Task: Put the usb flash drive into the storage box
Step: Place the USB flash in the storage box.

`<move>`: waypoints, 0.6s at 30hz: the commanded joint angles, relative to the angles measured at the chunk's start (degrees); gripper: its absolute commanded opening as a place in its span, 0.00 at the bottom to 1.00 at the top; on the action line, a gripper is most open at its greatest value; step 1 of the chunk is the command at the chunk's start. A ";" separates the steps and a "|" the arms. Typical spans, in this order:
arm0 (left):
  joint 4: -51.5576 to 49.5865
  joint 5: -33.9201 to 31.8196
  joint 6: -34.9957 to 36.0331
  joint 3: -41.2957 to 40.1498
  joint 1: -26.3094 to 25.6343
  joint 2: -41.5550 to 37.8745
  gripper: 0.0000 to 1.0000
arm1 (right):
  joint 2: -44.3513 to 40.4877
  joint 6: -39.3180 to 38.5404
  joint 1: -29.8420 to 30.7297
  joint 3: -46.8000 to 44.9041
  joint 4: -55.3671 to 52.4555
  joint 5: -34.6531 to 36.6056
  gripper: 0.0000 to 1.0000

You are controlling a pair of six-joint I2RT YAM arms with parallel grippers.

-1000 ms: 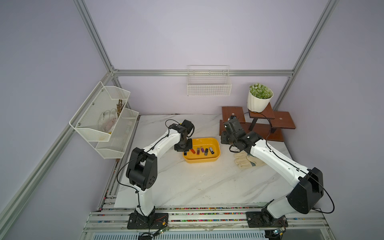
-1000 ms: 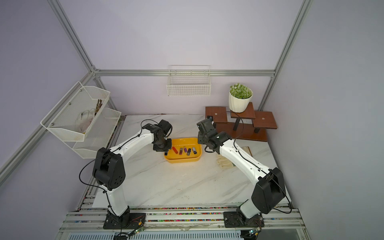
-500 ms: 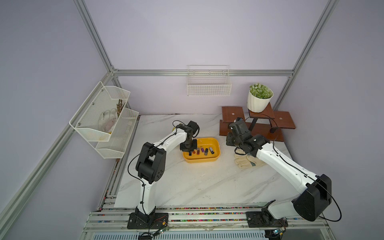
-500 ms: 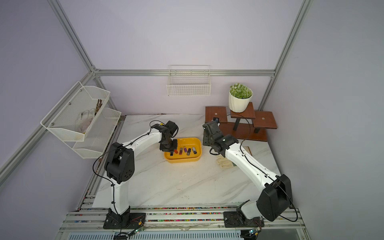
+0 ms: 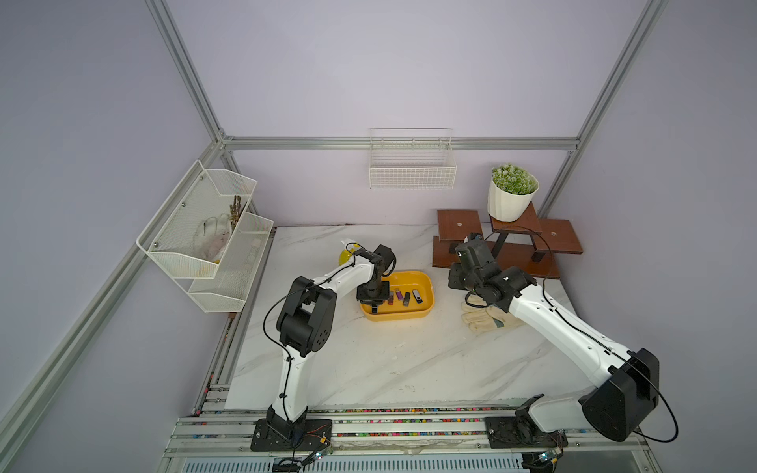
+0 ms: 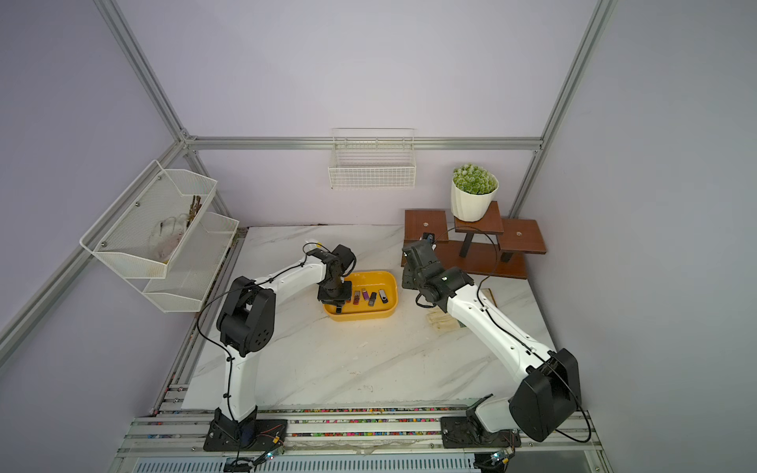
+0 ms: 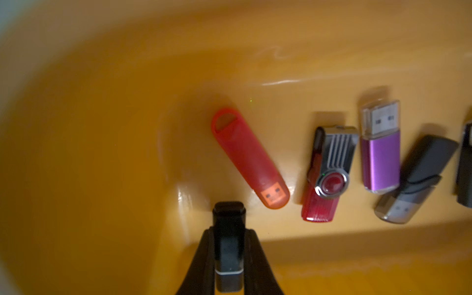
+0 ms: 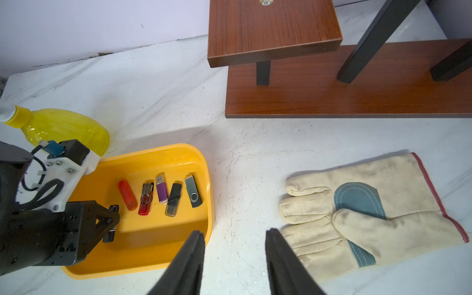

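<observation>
The left jaws, clenched on the black flash drive (image 7: 229,245) low over the bare left end of the box (image 7: 102,153), should release gently beside the red drive (image 7: 249,158); the right jaws hang parted, empty

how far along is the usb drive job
Done: five drives lie in the storage box. In hand: the left gripper is shut on a black flash drive over the box's bare end. Left: let go. No loose drive shows on the table; the right gripper is open, empty.
</observation>
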 commanded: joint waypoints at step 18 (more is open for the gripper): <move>-0.22 -1.45 1.86 3.96 -0.16 -5.12 0.43 | -3.29 0.58 -0.58 -0.20 -1.78 0.56 0.46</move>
